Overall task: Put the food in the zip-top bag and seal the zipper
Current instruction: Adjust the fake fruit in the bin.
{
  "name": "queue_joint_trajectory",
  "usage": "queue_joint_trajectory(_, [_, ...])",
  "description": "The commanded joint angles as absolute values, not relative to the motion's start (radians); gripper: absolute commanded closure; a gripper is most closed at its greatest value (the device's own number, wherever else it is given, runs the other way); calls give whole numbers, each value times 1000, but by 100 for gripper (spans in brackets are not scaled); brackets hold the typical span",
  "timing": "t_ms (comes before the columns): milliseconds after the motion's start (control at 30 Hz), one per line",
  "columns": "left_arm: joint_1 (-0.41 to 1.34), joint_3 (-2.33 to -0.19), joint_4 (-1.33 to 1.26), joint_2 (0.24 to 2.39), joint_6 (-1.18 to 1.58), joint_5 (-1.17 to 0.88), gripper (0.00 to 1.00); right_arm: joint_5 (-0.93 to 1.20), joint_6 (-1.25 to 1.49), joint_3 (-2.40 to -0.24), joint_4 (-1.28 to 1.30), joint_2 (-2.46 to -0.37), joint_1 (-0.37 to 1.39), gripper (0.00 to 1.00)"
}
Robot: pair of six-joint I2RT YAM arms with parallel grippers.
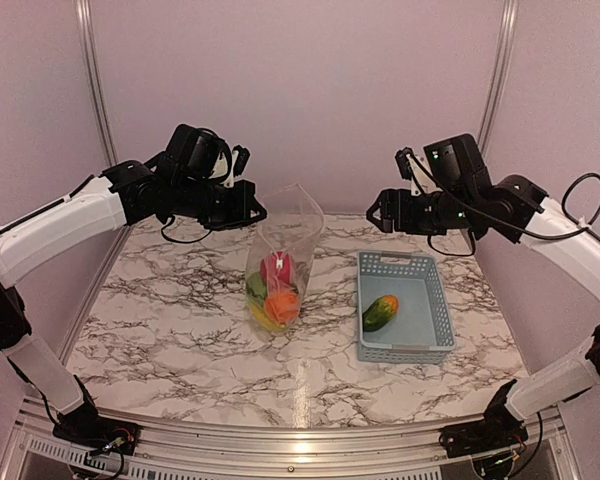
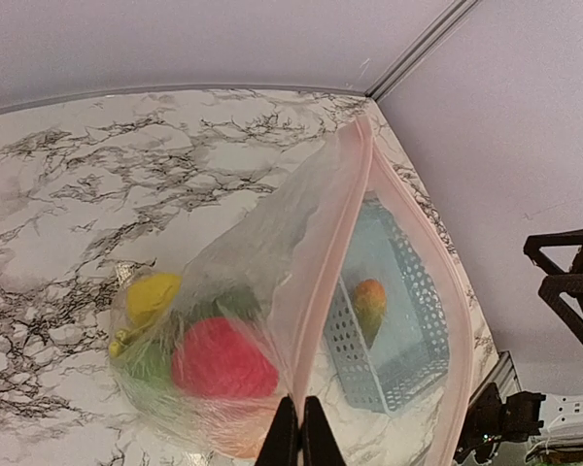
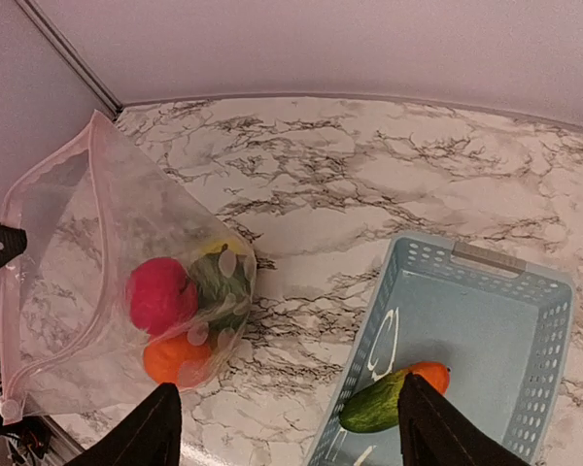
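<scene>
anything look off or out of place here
One piece is not bagged yet: the mango lies alone in the basket, while the other food sits in the zip-top bag. The bag's mouth gapes open, held up by the left fingers pinching its zipper edge. Nothing spilled or damaged.

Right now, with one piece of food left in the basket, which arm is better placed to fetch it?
Right. The right gripper is open, close by the basket holding the mango; the left gripper is shut on the mouth of the zip-top bag, propping it open.
</scene>
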State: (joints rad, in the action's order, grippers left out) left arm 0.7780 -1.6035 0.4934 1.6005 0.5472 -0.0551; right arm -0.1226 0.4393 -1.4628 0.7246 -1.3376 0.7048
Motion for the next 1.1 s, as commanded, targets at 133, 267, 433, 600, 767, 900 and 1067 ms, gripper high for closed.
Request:
queue_joint_trajectory(133, [778,-1599,469,1599,557,-70,100,-119,733,-1148,684,-1140,605,25])
queue_joint_trajectory(267, [777,-1589,468,1593,564,-72,100,-28,803,-1034,641,-1102,545,25])
queue_joint_trajectory(433, [778,-1568,462,1581,569,-68,100,50,851,-921,582,-1082,498,26])
queue_joint_trajectory(600, [778,-1560,456,1578,579,-70,100,70,896,-852,501,-1099,482,26])
queue_joint_trajectory(767, [777,-1559,452,1578,586,-74,100,111,964,-796,415,-1156,480,26])
queue_joint_trajectory(900, [777,-1558,450,1577,586,-74,100,113,992,-765,348,-1217,480,26])
queue_joint_trajectory(1067, [777,-1551,448,1572,583,-68,100,73,1014,-761,299,-1302,479,26])
